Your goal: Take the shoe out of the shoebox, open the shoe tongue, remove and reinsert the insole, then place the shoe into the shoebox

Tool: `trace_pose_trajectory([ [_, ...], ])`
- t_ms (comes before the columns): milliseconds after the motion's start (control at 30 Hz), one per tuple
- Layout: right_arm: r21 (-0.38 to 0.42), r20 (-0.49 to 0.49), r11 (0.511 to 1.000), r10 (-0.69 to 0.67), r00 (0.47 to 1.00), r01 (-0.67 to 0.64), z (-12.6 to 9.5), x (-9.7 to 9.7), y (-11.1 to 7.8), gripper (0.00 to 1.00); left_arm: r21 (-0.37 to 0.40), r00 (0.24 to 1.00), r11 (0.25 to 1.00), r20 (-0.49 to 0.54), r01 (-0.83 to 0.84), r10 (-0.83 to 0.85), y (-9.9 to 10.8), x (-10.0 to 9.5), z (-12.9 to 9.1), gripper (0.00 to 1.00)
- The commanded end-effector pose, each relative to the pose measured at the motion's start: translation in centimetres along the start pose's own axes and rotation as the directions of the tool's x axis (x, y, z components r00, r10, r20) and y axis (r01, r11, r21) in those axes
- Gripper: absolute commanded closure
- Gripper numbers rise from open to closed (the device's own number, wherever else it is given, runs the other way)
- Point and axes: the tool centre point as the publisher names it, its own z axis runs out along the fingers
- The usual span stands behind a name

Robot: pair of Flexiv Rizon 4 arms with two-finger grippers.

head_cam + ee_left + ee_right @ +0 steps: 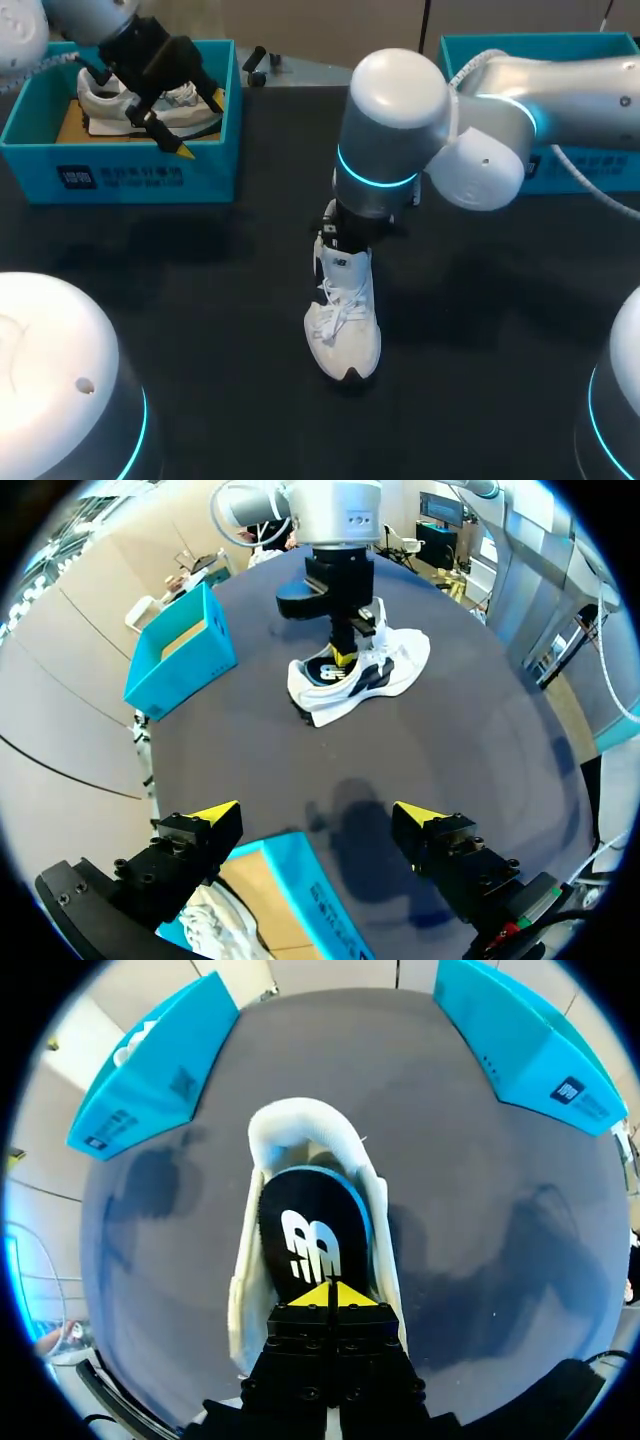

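Mid-table, a white lace-up sneaker (345, 330) stands upright on its sole on the black table (500, 330), well apart from both boxes. The right gripper (330, 1297) comes straight down into its collar. Its yellow tips are pressed together at the toe-ward side of the white logo on the dark foam insole. Whether a lip of the insole is caught between them cannot be told.

The left gripper (318, 815) hangs with fingers spread wide and holding nothing above the near corner of a turquoise cardboard shoebox (120, 175), where a second white-and-grey shoe (95, 100) lies. A matching empty-looking box (520, 1040) sits on the table's other side.

The sneaker looks light, its knit upper soft and quick to collapse, so it is likely to tip or slide on the smooth surface if pulled from one end without bracing. The insole appears thin and floppy, and its raised heel edge is probably the best place to pinch. The stiffer heel counter or the sole's sidewalls suit holding the shoe itself.
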Motion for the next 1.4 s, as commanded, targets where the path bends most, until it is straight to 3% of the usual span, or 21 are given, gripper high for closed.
trace_pose_trajectory([
  [33,0.030,0.012,0.999,-0.014,1.000,0.013,1.3,0.3,0.2,1.00,-0.003,1.000,1.000,-0.001,-0.001,0.001,0.0,0.0,0.0,0.00],
  [233,0.044,0.013,0.999,-0.022,1.000,0.021,2.0,0.4,0.1,1.00,-0.003,1.000,1.000,-0.001,-0.001,0.001,0.0,0.0,0.0,0.00],
  [567,-0.020,0.055,0.998,-0.052,0.997,0.054,-0.2,0.2,1.9,1.00,-0.003,1.000,1.000,-0.001,-0.001,0.001,0.0,0.0,0.0,0.00],
  [867,0.038,0.017,0.996,-0.083,0.996,0.083,3.0,0.2,2.6,1.00,-0.003,1.000,1.000,-0.001,-0.001,0.001,0.0,0.0,0.0,0.00],
  [1000,0.044,0.013,0.996,-0.078,0.997,0.077,3.0,0.1,2.2,1.00,-0.003,1.000,1.000,-0.001,-0.001,0.001,0.0,0.0,0.0,0.00],
  [1233,-0.026,0.036,0.998,-0.063,0.997,0.064,0.6,0.2,3.1,1.00,-0.003,1.000,1.000,-0.001,-0.001,0.001,0.0,0.0,0.0,0.00],
  [1400,-0.083,0.023,0.992,-0.092,0.996,0.094,1.5,1.0,4.7,1.00,-0.003,1.000,1.000,-0.001,-0.001,0.001,0.0,0.0,0.0,0.00],
])
